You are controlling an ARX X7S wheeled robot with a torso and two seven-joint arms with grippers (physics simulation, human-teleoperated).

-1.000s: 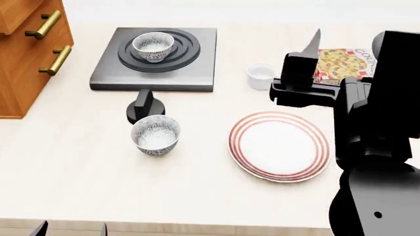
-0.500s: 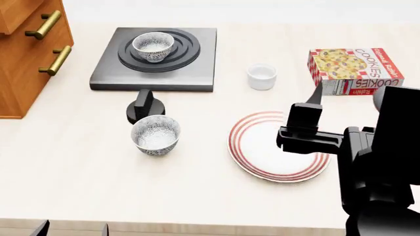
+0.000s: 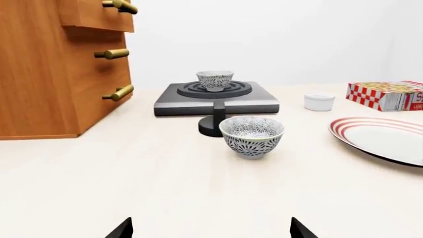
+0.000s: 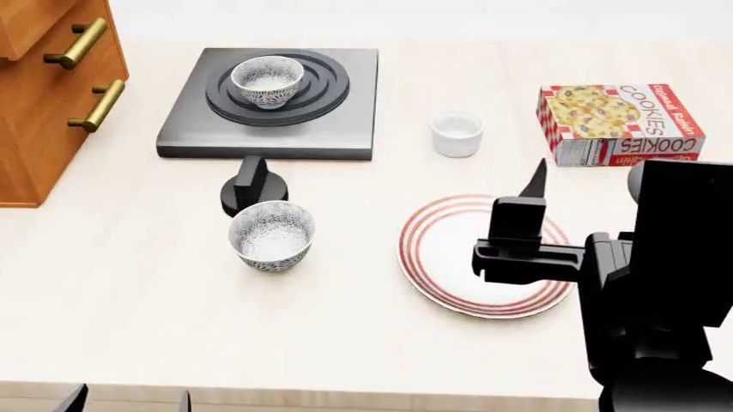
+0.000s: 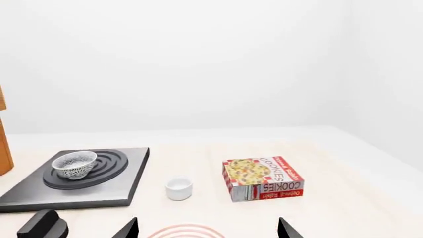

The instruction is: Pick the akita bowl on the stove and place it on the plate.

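The akita bowl [image 4: 267, 81] [image 3: 215, 80] [image 5: 74, 164], speckled black on white, stands upright on the burner rings of the dark grey stove [image 4: 195, 129] [image 3: 258, 102] [image 5: 126, 186]. The red-ringed white plate [image 4: 441, 257] [image 3: 387, 139] [image 5: 185, 232] lies on the table to the right and holds nothing. My right gripper [image 4: 533, 184] [image 5: 207, 232] hangs open above the plate's right half, empty, far from the bowl. My left gripper [image 4: 126, 402] [image 3: 211, 233] is open and empty low over the table's near edge.
A second identical bowl [image 4: 271, 235] [image 3: 252, 136] sits on the table in front of the black knob [image 4: 252, 184]. A small white cup [image 4: 457, 134] and a cookie box [image 4: 619, 123] stand at the back right. A wooden drawer cabinet [image 4: 46, 86] borders the left.
My right arm has drawn back from beside the cookie box toward me and now hangs over the plate. Bowls, plate and left gripper have not moved.
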